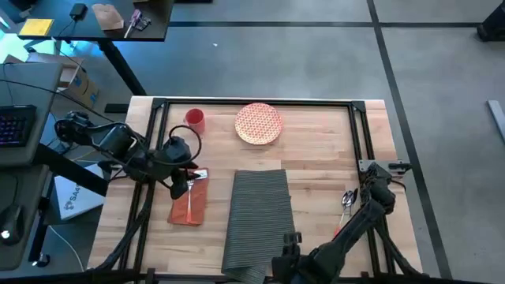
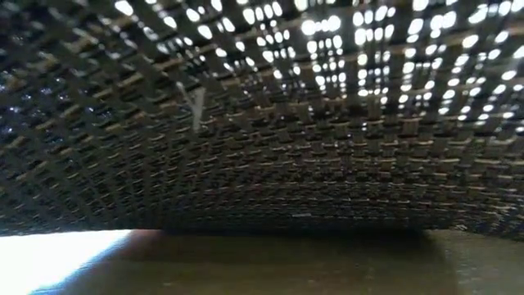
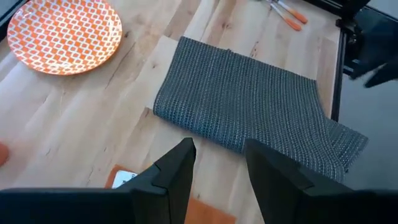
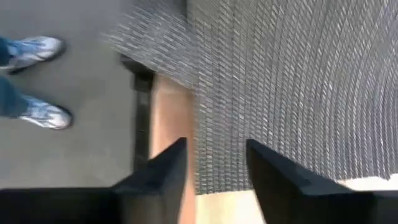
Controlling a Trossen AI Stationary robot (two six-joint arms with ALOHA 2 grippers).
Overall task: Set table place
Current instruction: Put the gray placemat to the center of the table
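While the mat (image 1: 256,221) hangs off the table's (image 1: 316,158) near edge, left to right: left tool (image 1: 188,178) hovers released over the napkin (image 1: 189,203), holding nothing. Cup (image 1: 195,120) and plate (image 1: 258,124) sit at the far edge. Mat lies mid-table, long axis front-to-back, near end off the edge. Right tool (image 1: 286,251) sits at that near end, fingers parted, nothing gripped. Cutlery (image 1: 347,200) lies near the right rail. My read: pinch the overhanging corner, drag it inboard, turn it square, keep it flat, then place the plate.
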